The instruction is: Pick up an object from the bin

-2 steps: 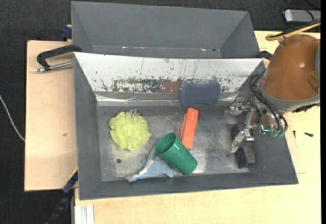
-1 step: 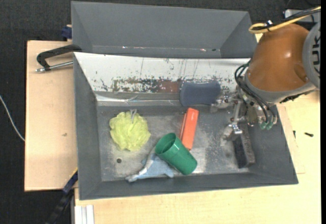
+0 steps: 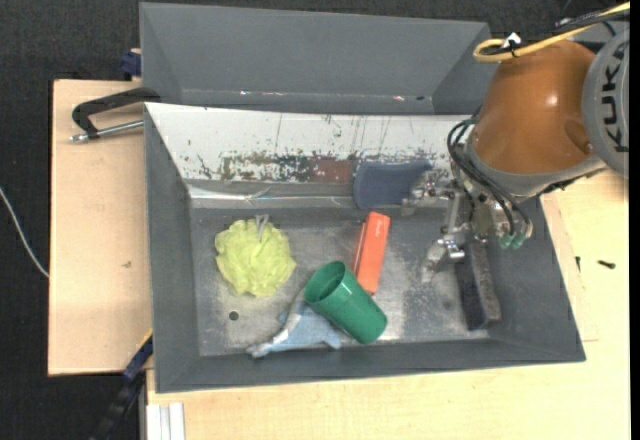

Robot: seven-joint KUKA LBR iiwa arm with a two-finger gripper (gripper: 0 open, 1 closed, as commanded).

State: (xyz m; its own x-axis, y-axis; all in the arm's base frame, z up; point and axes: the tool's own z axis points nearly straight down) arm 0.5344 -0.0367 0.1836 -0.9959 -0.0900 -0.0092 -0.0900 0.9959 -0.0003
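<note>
Pincer [image 3: 455,246] hangs low over the right side of the bin [image 3: 170,258], beneath the arm's orange cover [image 3: 535,113]. Cables and metal parts crowd around it, so I cannot tell whether it is spread or pressed together, and nothing can be seen gripped in it.

From the camera view, the nearest thing is a dark narrow bar [image 3: 477,293] lying flat on the floor by the right wall. Its far end sits just under the pincer and the rest runs toward the bin's near edge. The long axis goes roughly from the far wall to the near wall, leaning a little right. I judge the bar to be the likeliest pick. For that the pincer would have to close across the bar's narrow width, at right angles to this axis, and come slightly toward the near edge to meet its middle.

An orange stick [image 3: 372,250] lies to the left of the pincer, near the middle of the floor and nearly parallel to the bar. A green cup [image 3: 345,303] lies on its side at the stick's near end, partly on a blue-grey scrap [image 3: 300,333]. A yellow-green mesh pouf [image 3: 255,258] sits well apart toward the left wall, and a dark blue block [image 3: 385,183] rests against the far wall.

The floor is bare, scuffed grey metal. There is open floor to the bar's left, but the sloping right wall stands close on its other side, which may cramp a descent.
</note>
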